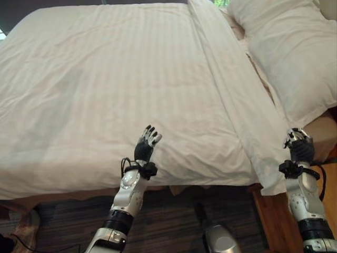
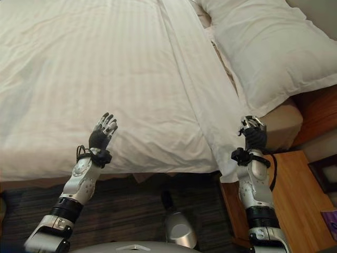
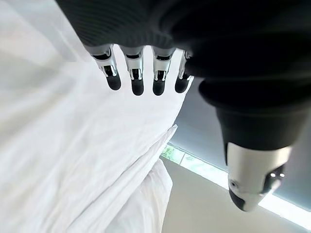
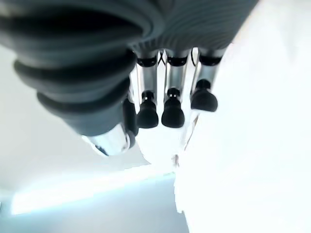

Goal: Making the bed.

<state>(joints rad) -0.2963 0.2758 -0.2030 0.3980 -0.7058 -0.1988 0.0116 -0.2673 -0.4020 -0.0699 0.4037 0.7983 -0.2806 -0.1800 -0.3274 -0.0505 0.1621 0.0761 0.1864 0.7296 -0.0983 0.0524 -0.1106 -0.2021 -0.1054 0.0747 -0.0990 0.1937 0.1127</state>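
Dark striped carpet (image 1: 168, 211) runs along the near side of the bed, and a wooden nightstand (image 2: 295, 195) stands at the near right, beside the bed's head end. Above the carpet the left hand (image 1: 146, 142) is raised at the near edge of the white striped duvet (image 1: 116, 89), fingers straight and slightly spread, thumb apart in its wrist view, nothing between them; it seems to hover at or just over the cloth, and I cannot tell whether the tips touch it. The right hand (image 2: 253, 133) stands upright at the near right, just beside the hanging corner of the duvet's turned-back band (image 2: 195, 89); its fingers look loosely bent in the head views and fairly straight in its wrist view, and no cloth is caught in them. The duvet lies flat across most of the mattress, with soft creases near the front edge and a long folded strip running from far to near along the right side, likely turned back so the head end stays open. Its near corner droops below the mattress edge, which suggests that corner has not been squared off. Farther right, a large white pillow (image 2: 268, 47) rests at the head of the bed, close against the fold, with a strip of bare beige mattress (image 2: 281, 124) showing at its near side. Both hands look placed to smooth or tug the near edge.
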